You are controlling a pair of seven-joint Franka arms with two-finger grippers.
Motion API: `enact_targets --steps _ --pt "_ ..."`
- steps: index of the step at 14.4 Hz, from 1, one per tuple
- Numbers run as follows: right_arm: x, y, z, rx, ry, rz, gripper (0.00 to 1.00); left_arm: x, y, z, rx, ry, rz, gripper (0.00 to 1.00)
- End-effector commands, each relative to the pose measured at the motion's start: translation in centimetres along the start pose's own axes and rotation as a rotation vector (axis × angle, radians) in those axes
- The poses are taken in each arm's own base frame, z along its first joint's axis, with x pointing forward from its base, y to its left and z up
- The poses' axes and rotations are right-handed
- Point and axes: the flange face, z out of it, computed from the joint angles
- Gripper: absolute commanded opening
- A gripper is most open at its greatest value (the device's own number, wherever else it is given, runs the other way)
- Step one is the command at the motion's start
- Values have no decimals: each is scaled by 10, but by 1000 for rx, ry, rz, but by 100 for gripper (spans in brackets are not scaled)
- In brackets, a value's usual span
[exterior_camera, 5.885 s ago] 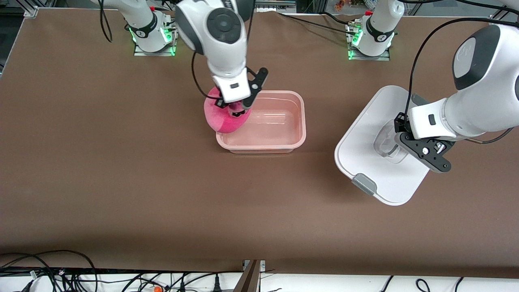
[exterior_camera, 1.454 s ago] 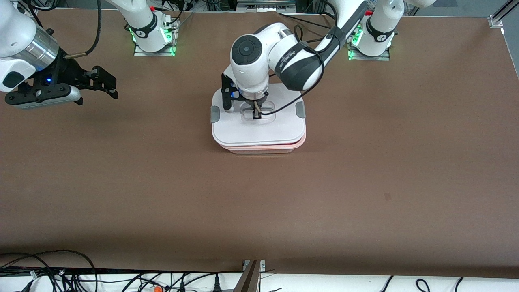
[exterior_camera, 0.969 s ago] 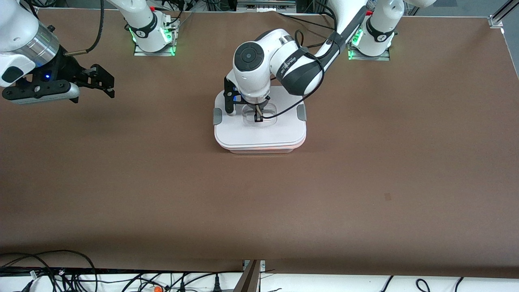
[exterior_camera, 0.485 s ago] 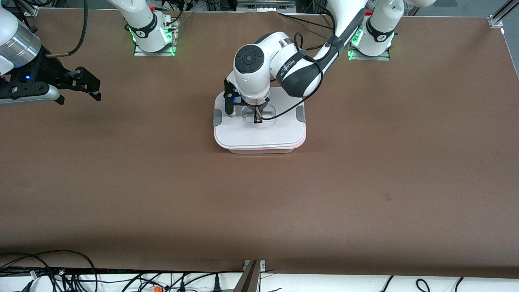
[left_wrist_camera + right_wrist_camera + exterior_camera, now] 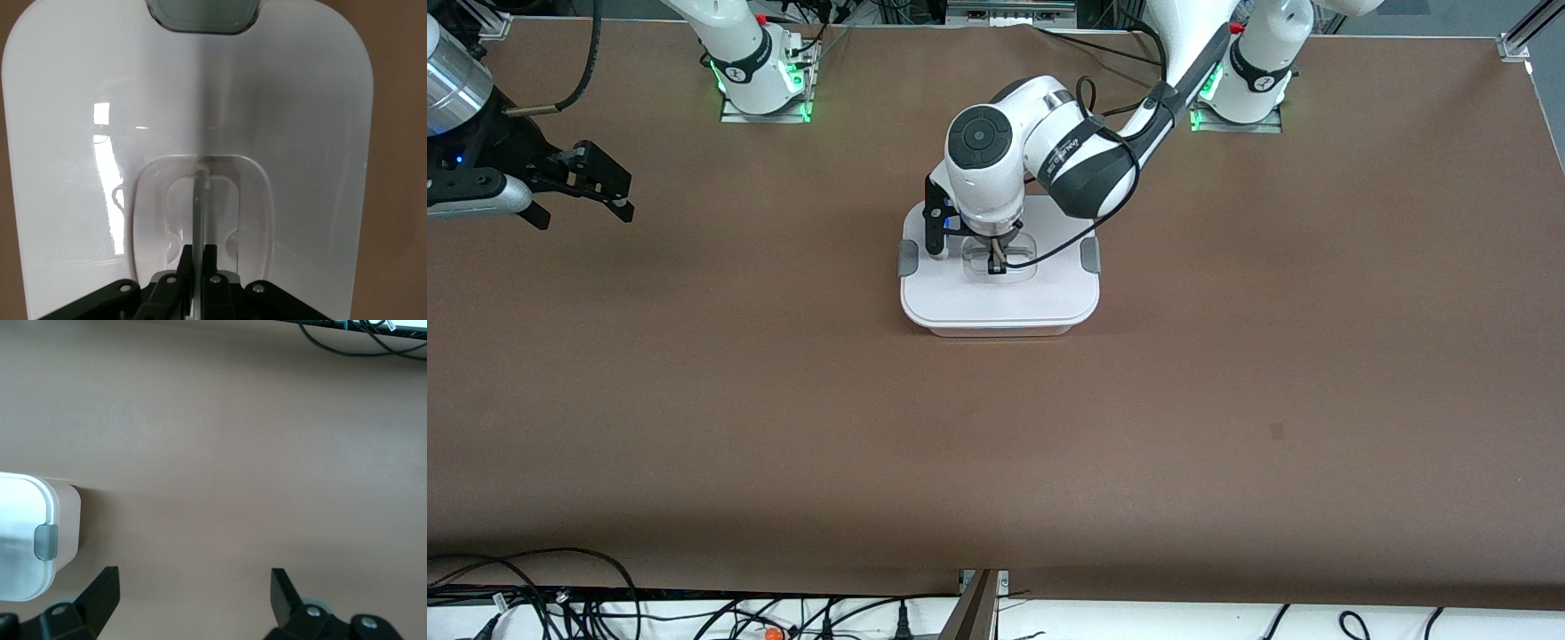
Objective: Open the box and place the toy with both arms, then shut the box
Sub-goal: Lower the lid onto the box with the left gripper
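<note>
The left gripper (image 5: pixel 996 264) is pinching its fingers (image 5: pixel 197 257) tight together on the thin upright bar of the clear handle (image 5: pixel 201 200), down in the recess at the middle of the white lid (image 5: pixel 996 298). That lid is sitting flat on the box (image 5: pixel 998 329), covering it completely, so only a thin strip of the tub's pale wall is peeking out along the edge nearest the front camera. Grey clips (image 5: pixel 1090 256) are hanging at the two short ends of the lid; from where I'm standing I can't tell whether they are latched. The toy is not showing anywhere with the lid on. The left arm (image 5: pixel 1085 160) is bending down over the box from its base at its own end of the table's top edge, a black cable looping beside its wrist. The box is resting around the middle of the brown table (image 5: pixel 1227 400), closer to the robots' bases than to the front camera. The right gripper (image 5: pixel 596 182) is hanging in the air with its jaws spread wide and nothing between them, over bare tabletop toward the right arm's end, well apart from the box, waiting.
</note>
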Motion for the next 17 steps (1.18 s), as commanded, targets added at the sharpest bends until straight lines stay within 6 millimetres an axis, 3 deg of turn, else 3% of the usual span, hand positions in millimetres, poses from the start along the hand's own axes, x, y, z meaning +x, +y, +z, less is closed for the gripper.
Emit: enact_targets --steps 1,6,10,17 --pt "6 -1 -2 -7 6 -3 100 -2 0 1 6 -2 16 0" --pt "12 -3 -6 5 60 -4 100 0 -1 2 1 6 -3 0" --pt "16 -4 10 5 25 -13 100 1 -4 7 -6 3 -4 0" --pt "16 -4 11 4 21 -11 100 0 -6 16 -13 -5 -9 0"
